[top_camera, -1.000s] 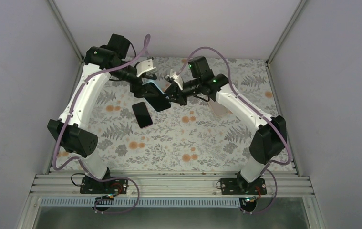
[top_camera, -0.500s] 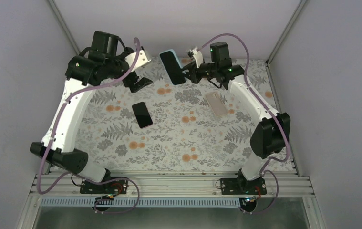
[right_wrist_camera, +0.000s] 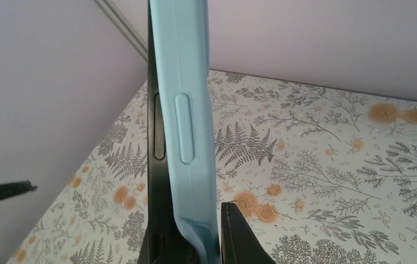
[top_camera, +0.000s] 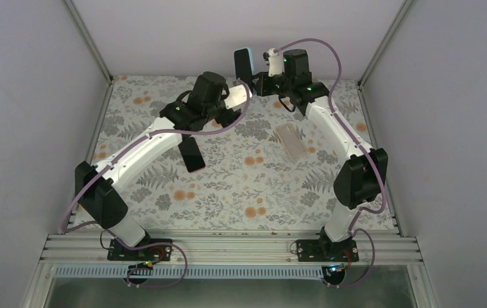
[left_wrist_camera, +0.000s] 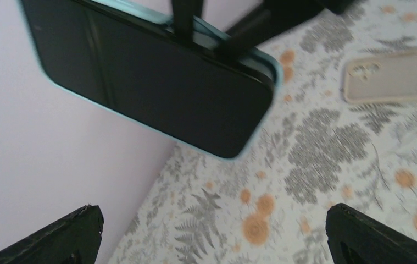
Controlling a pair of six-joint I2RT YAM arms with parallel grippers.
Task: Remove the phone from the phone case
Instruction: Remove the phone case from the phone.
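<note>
My right gripper [top_camera: 258,78] is shut on a phone in a light-blue case [top_camera: 243,63], held upright above the table's far edge. In the right wrist view the blue case edge [right_wrist_camera: 187,137] stands between my right gripper's [right_wrist_camera: 192,237] fingers, with the black phone [right_wrist_camera: 156,165] on its left side. My left gripper [top_camera: 238,94] is open and empty just below and in front of the cased phone. In the left wrist view the phone's dark screen [left_wrist_camera: 156,82] fills the top, above my left gripper [left_wrist_camera: 211,223], whose fingers are spread wide apart.
A bare dark phone with a red rim [top_camera: 192,157] lies left of centre on the floral table, partly under the left arm. An empty beige case [top_camera: 290,140] lies right of centre and also shows in the left wrist view [left_wrist_camera: 393,74]. The walls stand close behind.
The right gripper has raised the cased phone up and back, turning it more upright. The left arm has swung from the back left to the centre, open, under the phone.
</note>
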